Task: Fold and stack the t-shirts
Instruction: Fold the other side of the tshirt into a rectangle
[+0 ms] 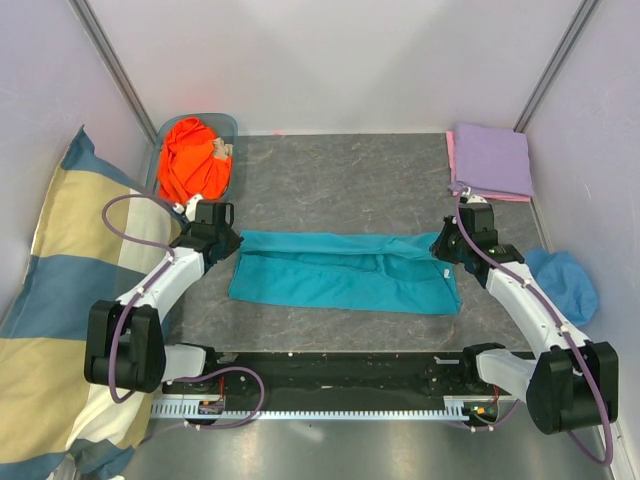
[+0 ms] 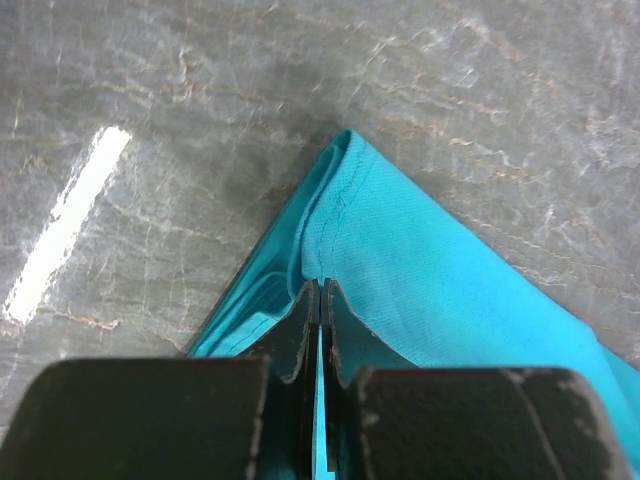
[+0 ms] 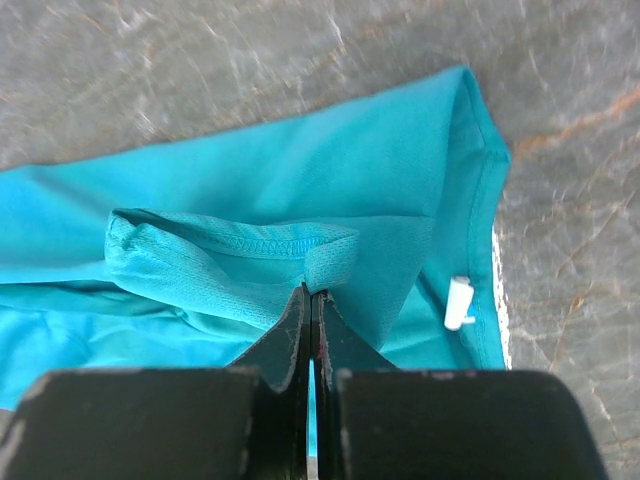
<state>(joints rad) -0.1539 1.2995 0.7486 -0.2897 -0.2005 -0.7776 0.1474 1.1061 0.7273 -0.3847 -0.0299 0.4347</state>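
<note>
Overhead; wrist close-ups, shared teal t-shirt (image 1: 345, 272)

Place: a robot test cell in a lab.
Walls: plain pale panels (image 1: 340, 60) are joined by metal struts (image 1: 113, 60) at upper left and upper right.
Surface: a grey marbled tabletop (image 1: 340, 180) is seen at centre.
Rig: a left arm (image 1: 175, 275) and a right arm (image 1: 525, 295) are bolted to a black rail (image 1: 340, 370) at the bottom.
Prop: a teal t-shirt (image 1: 340, 270) is laid at centre.

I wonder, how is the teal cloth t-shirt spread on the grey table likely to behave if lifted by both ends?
Floppy, probably: the teal cloth t-shirt lies limp and creased, so its middle would likely sag. It seems light; thin folds bunch at the right pincer. The left pincer nips only a corner, which might slip.
</note>
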